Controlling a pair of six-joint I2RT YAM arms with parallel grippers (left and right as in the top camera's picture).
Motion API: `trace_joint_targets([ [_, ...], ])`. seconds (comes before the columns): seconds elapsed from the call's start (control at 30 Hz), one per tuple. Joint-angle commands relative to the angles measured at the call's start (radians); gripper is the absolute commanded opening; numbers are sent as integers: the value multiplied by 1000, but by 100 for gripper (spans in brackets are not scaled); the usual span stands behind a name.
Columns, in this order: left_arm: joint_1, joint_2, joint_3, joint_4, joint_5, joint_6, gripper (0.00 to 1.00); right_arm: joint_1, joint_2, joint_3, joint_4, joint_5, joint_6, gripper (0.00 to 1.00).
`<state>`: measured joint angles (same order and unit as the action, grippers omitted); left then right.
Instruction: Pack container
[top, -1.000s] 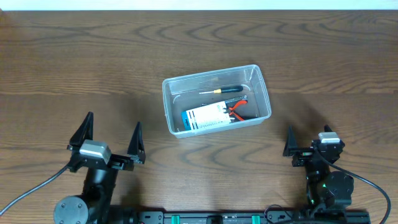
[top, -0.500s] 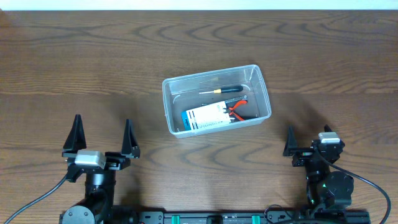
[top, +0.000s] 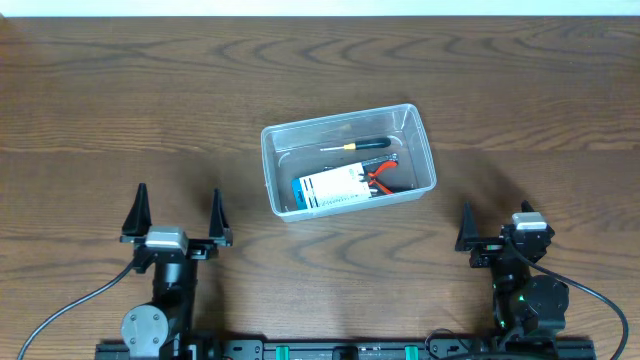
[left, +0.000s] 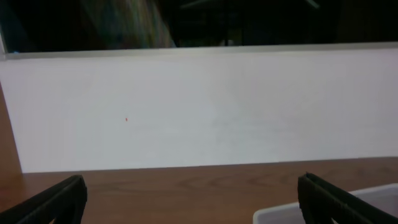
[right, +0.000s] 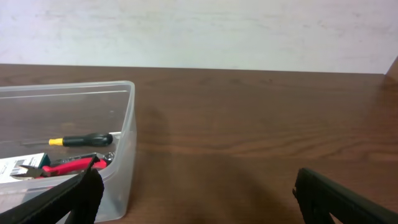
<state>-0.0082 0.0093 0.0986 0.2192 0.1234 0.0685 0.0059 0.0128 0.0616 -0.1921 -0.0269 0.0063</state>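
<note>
The clear container (top: 340, 118) sits mid-table, tilted slightly. Inside lie a black-handled screwdriver (top: 358, 145), red-handled pliers (top: 381, 178) and a white-and-blue package (top: 330, 188). My left gripper (top: 178, 197) stands open near the front left, well short of the tub, nothing between its fingers. In the left wrist view the left gripper (left: 196, 200) is open, with a tub corner (left: 280, 214) at lower right. My right gripper (top: 497, 226) is open at the front right. In the right wrist view the right gripper (right: 199, 194) is empty, and the container (right: 124, 134) with screwdriver (right: 84, 139) and pliers (right: 68, 165) lies to its left.
The brown wooden table (top: 120, 90) stretches around the tub. A white wall (left: 199, 106) rises past the far table edge. Cables run from both grippers' wrists toward the front corners.
The left arm has shifted and squared up near the front left, its open fingers now pointing straight toward the far edge. The right arm and the tub have not moved.
</note>
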Motion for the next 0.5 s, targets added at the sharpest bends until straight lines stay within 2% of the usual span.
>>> trace_joint_targets([
  [0.0, 5, -8, -37, 20, -13, 28, 98, 8, -7, -5, 2, 3, -4, 99],
  [0.17, 5, -8, -89, 19, -13, 28, 98, 8, -7, -5, 2, 3, -4, 99],
  [0.47, 5, -8, -95, -87, -14, 29, 98, 8, -7, -5, 2, 3, -4, 99],
])
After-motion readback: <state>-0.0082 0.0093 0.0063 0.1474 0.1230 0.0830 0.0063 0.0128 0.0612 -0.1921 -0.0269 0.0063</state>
